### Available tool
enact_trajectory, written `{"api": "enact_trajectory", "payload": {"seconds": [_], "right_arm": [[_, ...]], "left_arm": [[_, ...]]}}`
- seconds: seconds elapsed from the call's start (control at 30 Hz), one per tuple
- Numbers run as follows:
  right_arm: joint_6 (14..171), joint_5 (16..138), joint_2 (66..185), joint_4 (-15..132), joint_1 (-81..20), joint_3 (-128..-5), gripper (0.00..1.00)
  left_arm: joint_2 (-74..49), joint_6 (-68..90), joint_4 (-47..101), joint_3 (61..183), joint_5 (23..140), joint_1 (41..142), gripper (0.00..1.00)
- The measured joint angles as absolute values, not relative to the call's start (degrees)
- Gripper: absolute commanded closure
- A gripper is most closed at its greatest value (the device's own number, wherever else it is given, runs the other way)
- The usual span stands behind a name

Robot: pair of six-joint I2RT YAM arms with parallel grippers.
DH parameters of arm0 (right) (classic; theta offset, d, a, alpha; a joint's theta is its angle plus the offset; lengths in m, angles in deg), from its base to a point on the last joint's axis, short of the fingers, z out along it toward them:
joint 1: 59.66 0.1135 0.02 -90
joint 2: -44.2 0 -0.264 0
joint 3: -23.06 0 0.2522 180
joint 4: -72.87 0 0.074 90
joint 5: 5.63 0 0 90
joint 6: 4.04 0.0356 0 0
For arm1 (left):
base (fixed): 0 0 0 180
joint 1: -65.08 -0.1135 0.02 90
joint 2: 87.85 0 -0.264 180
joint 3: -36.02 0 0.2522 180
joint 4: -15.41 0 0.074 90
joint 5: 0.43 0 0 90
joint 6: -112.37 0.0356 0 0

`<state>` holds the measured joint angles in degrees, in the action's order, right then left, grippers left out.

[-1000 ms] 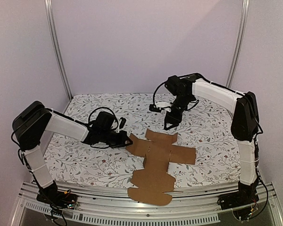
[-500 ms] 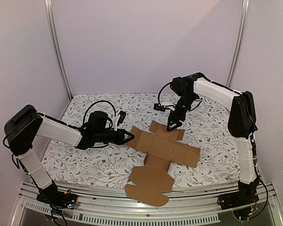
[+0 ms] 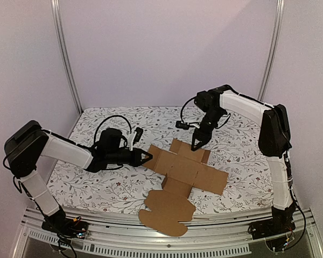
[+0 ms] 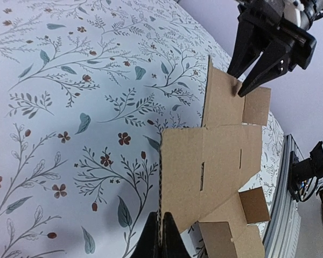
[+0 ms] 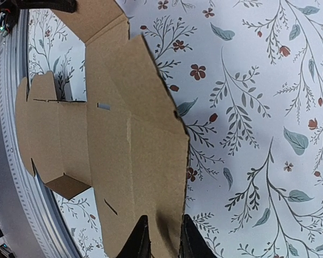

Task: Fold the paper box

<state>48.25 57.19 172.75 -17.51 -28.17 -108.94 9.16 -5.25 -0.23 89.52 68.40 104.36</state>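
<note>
Since a second ago, the paper box (image 3: 185, 169) has slid a little farther away and turned slightly on the floral table (image 3: 86, 183). It lies flat mid-table with every panel unfolded. My left pincer (image 3: 147, 157) is clamped on its left edge. My right pincer (image 3: 195, 145) is spread apart at the far flap. By my judgement, all the folding remains.

Left end effector (image 3: 148, 156) pinched closed, arm stretched low, right end effector (image 3: 195, 145) parted, pointing down

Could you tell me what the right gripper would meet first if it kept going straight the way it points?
The paper box: the right gripper, open, points down at its far flap and may be touching it.
</note>
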Motion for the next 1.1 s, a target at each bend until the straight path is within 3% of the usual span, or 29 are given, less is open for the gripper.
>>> {"api": "enact_trajectory", "payload": {"seconds": [0.3,0.8,1.1], "right_arm": [[48.8,55.14,172.77,-17.53,-28.17,-108.96,0.8],[50.57,54.76,174.56,-17.6,-28.17,-109.27,0.87],[52.08,55.22,174.63,-17.6,-28.15,-109.27,0.84]], "left_arm": [[9.12,-5.56,-1.96,88.21,70.72,104.47,1.0],[8.16,-6.36,-4.82,87.12,76.01,104.47,1.0],[8.16,-6.36,-4.85,87.12,75.61,104.47,1.0]]}}
